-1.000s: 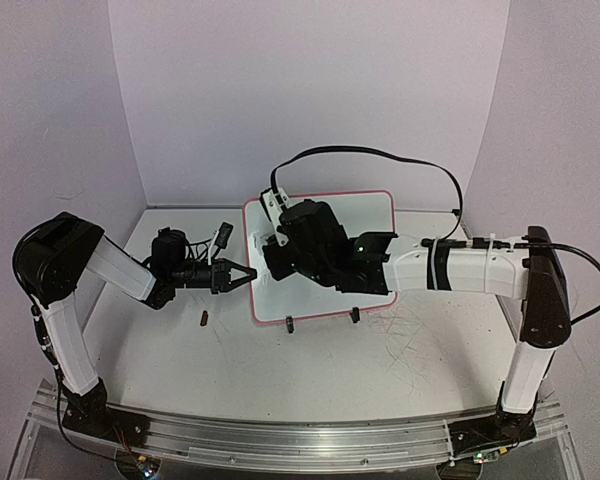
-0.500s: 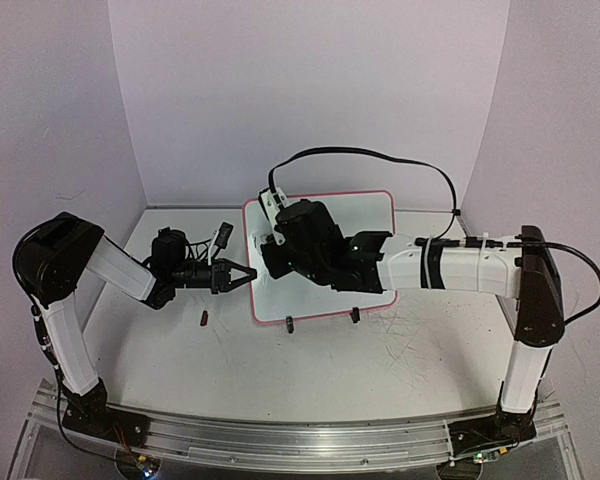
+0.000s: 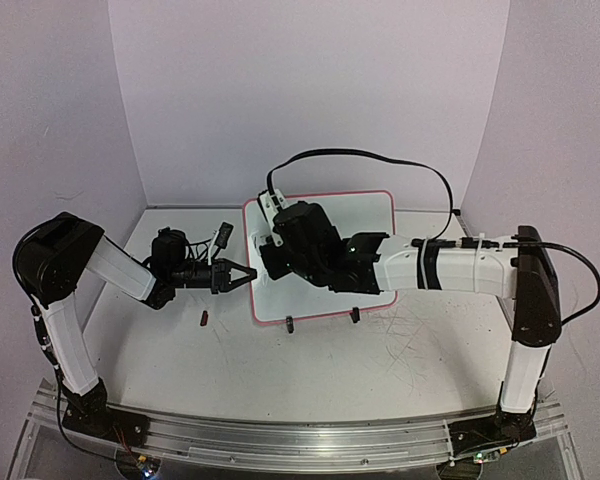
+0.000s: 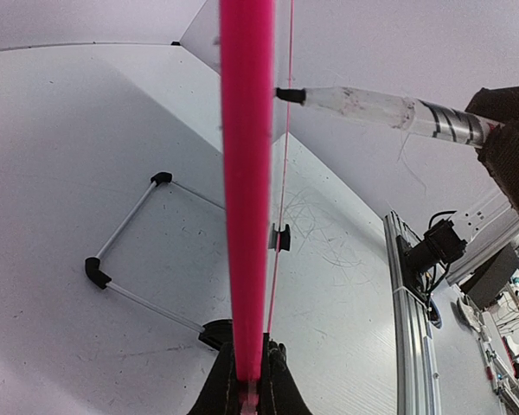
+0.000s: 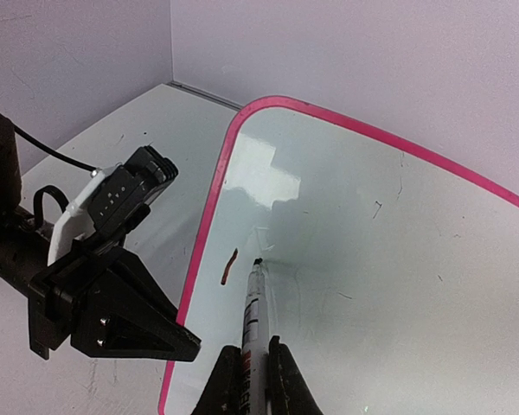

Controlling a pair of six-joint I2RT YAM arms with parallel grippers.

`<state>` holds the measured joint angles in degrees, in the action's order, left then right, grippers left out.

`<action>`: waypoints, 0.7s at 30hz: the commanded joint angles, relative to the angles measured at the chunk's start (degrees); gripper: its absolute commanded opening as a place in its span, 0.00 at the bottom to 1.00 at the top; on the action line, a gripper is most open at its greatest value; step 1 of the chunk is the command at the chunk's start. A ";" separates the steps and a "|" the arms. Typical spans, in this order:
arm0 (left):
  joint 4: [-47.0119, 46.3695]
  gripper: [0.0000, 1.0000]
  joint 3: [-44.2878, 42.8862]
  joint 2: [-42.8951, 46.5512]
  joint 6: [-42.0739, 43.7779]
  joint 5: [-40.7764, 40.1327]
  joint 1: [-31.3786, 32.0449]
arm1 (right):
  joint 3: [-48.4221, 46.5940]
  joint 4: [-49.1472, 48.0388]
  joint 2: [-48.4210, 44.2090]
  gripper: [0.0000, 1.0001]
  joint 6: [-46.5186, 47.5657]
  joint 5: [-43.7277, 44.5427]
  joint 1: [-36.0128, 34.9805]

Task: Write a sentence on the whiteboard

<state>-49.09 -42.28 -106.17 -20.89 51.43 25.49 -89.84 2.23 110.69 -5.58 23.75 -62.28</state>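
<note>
- alu rail [image 3: 300,440], near table edge: both arm bases bolted on, left and right.
- tabletop [image 3: 280,372], white, scuffed; grey scratch marks [image 3: 412,335] on right side in front of the board.
- small dark red-brown item [image 3: 204,319], lying on the table near the board's lower left corner; too small to id.
- two black clip feet [image 3: 290,323], on the board's bottom edge, resting on the table.
- left gripper [image 3: 248,272]: fingers pressed together on the pink rim [image 4: 246,173] of the board's left edge, pinching it.
- whiteboard [image 3: 372,215]: mid table, propped up on its long edge, face toward the arms, pink-red rim, rounded corners. face mostly hidden by the right arm in the top view. wrist view shows only faint specks plus a short red-brown streak [image 5: 228,265] by the left rim; mark or reflection, cannot tell.
- right gripper [image 5: 246,376]: clamped on a marker [image 5: 253,316], dark tip touching the board face near the left edge, about mid height.
- black cable [image 3: 380,155], looping over the board's top toward the right arm.
</note>
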 commanded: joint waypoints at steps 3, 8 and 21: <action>-1.43 0.00 0.13 0.79 1.54 -1.45 0.26 | -2.61 0.01 0.91 0.00 -0.60 1.65 0.26; -1.41 0.00 0.01 0.79 1.49 -1.42 0.26 | -2.41 0.63 0.66 0.00 -0.97 1.80 0.31; -1.44 0.00 0.01 0.79 1.47 -1.44 0.26 | -1.99 1.41 0.88 0.00 -2.01 0.27 0.19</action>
<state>-49.10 -42.28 -106.17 -20.91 51.44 25.50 -90.02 3.11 110.69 -6.35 24.10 -62.28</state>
